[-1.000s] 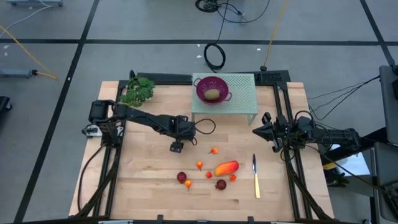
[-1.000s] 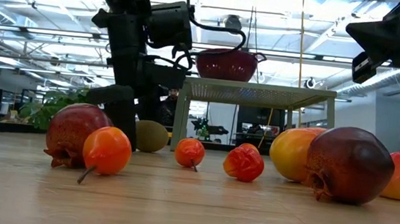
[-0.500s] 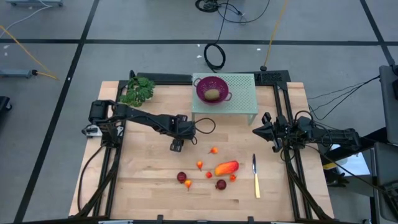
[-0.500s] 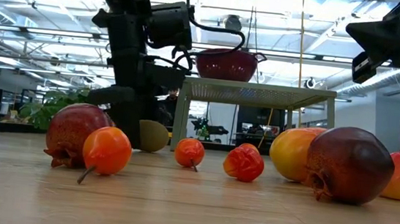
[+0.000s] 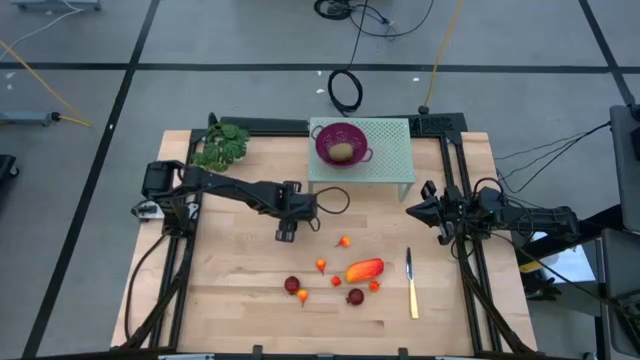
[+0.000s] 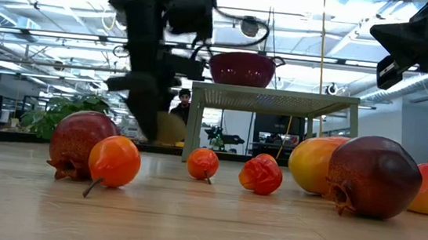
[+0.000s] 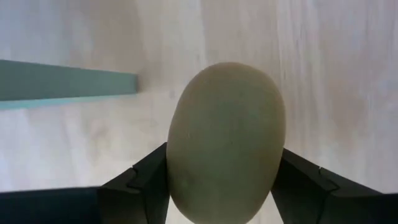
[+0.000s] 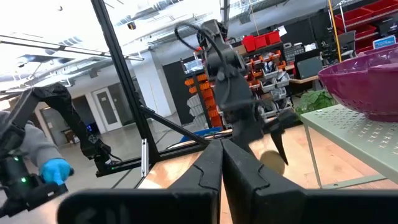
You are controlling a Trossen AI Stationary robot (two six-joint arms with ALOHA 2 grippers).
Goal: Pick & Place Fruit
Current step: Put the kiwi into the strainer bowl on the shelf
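1. Fingers of your left gripper [image 7: 221, 186] are clamped on an olive-brown oval fruit [image 7: 225, 140], one dark pad pressing each of its sides in the left wrist view.
2. From above, you see that gripper [image 5: 286, 233] over the bare wood left of the table's middle, in front of the pale green stand [image 5: 395, 165].
3. From table height, you can place the held oval [image 6: 167, 131] beside the stand's left leg; whether it touches the wood or hangs just above it is hard to tell from here.
4. Your second olive-brown oval [image 5: 342, 152] lies inside the purple colander [image 5: 325, 141] on top of the stand.
5. Your remaining fruit sits nearer the front edge: the long orange-red piece [image 5: 364, 269], two dark red balls [image 5: 292, 285] [image 5: 355, 296], and tiny orange-red ones [image 5: 321, 265] scattered around them.
6. Just right of that group, you have the yellow-handled knife [image 5: 411, 288]; the leafy green bunch [image 5: 222, 146] lies at the far left corner.
7. Your right gripper [image 5: 412, 210] waits at the right edge of the table, its fingers [image 8: 239, 168] pressed together with nothing between them.
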